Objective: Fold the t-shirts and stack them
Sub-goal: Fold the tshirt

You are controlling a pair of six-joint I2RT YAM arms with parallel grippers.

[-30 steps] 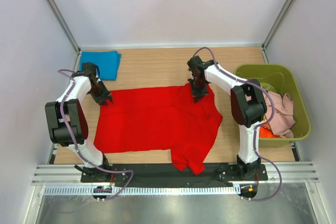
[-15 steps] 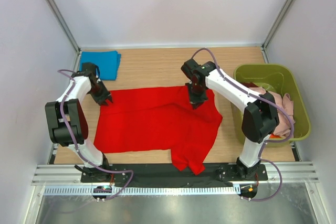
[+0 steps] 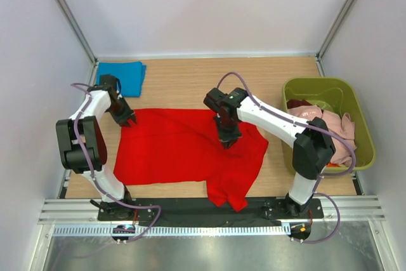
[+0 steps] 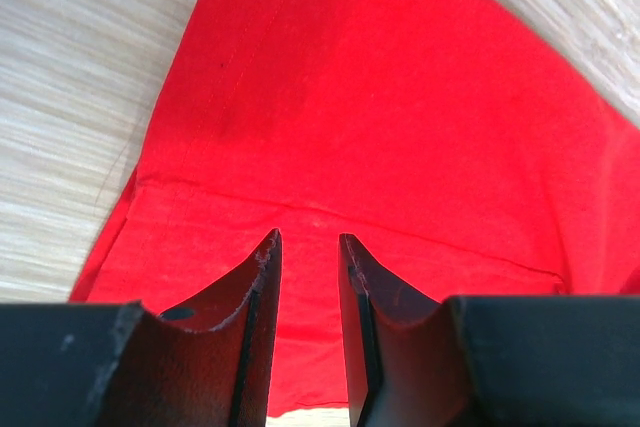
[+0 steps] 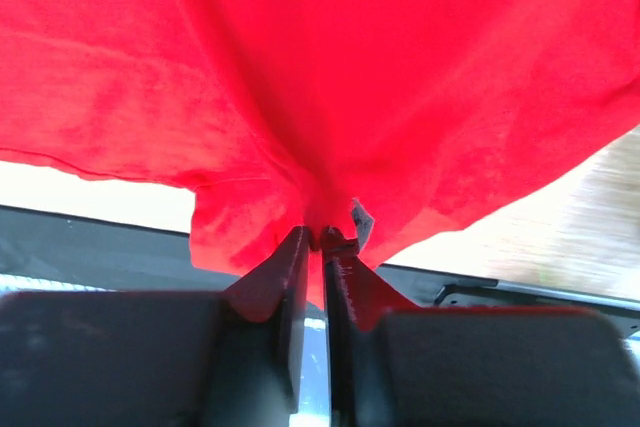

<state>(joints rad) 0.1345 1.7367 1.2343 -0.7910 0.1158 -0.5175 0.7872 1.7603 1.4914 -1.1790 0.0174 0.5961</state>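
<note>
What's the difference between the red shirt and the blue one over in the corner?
The red t-shirt lies spread open across the middle of the table. The blue t-shirt is folded into a neat rectangle at the far left corner. The red one covers far more of the table than the blue one. The right gripper pinches the red one, while nothing touches the blue one. Both are plain-coloured cloth.

Red t-shirt, blue t-shirt, olive-green bin
</note>
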